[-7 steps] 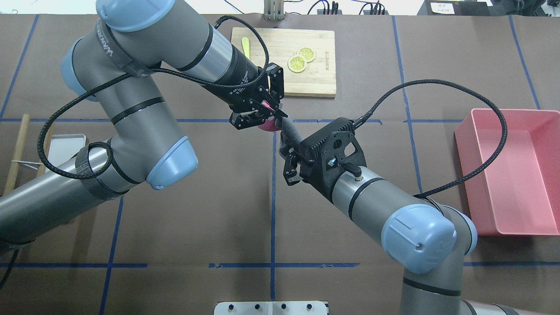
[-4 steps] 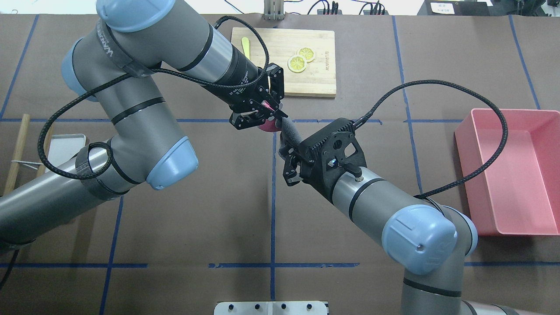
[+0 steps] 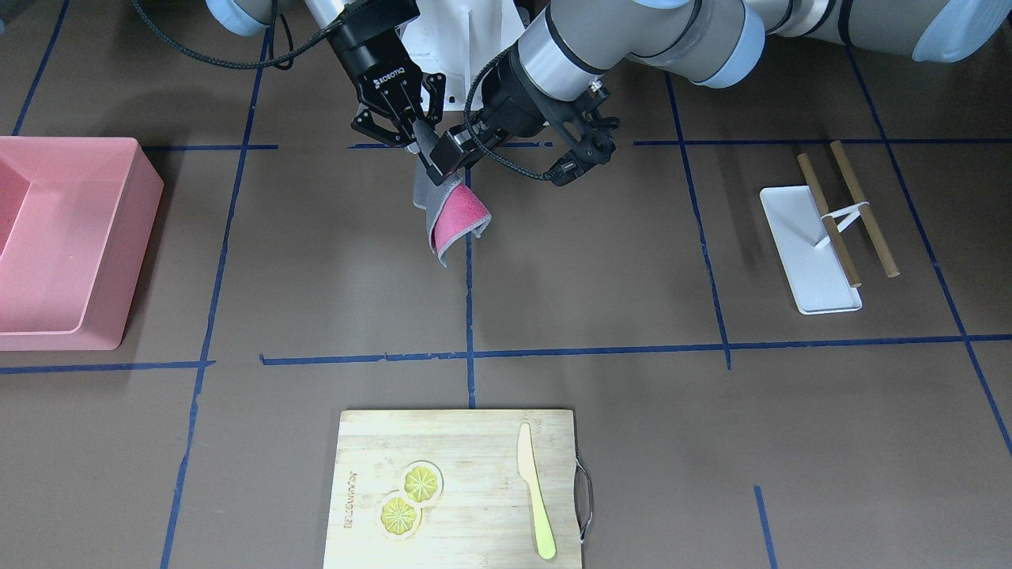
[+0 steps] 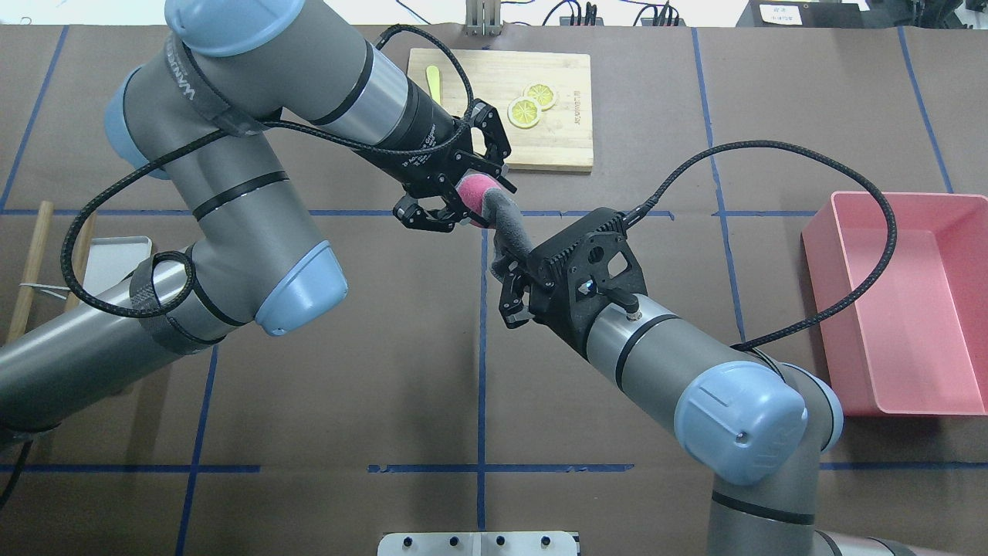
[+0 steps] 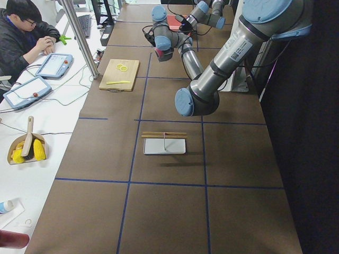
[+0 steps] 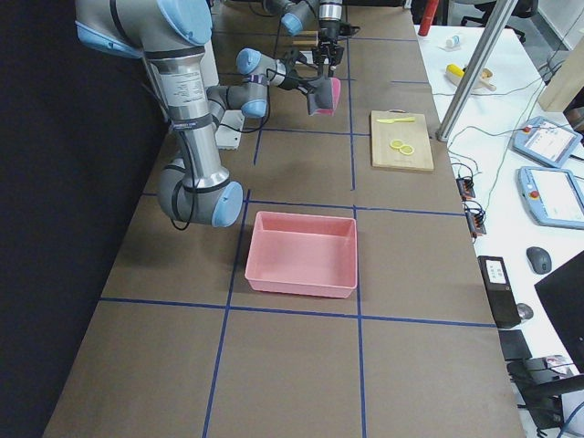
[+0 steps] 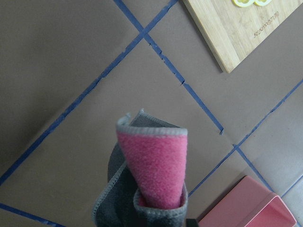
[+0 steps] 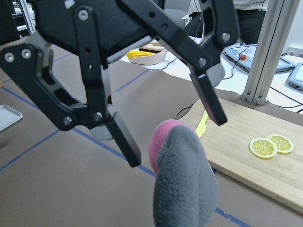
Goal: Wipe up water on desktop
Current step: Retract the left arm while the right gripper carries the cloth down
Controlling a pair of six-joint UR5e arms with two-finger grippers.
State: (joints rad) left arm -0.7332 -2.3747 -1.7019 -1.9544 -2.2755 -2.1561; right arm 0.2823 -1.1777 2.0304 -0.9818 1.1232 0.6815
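A folded grey-and-pink fleece cloth (image 3: 457,217) grasped by the right hand (image 3: 417,141) above the dark-brown, blue-taped table (image 3: 601,261)
The left hand (image 8: 177,138) is released, fingers spread either side of the cloth's upper end

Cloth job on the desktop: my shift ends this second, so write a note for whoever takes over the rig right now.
Left pincer: open, straddling the cloth at its pink end, not gripping.
Right pincer: shut on the cloth, holding it off the desktop.
Done: cloth is lifted.
To do: lower it and wipe. No water shows in any view, so find the spot first.
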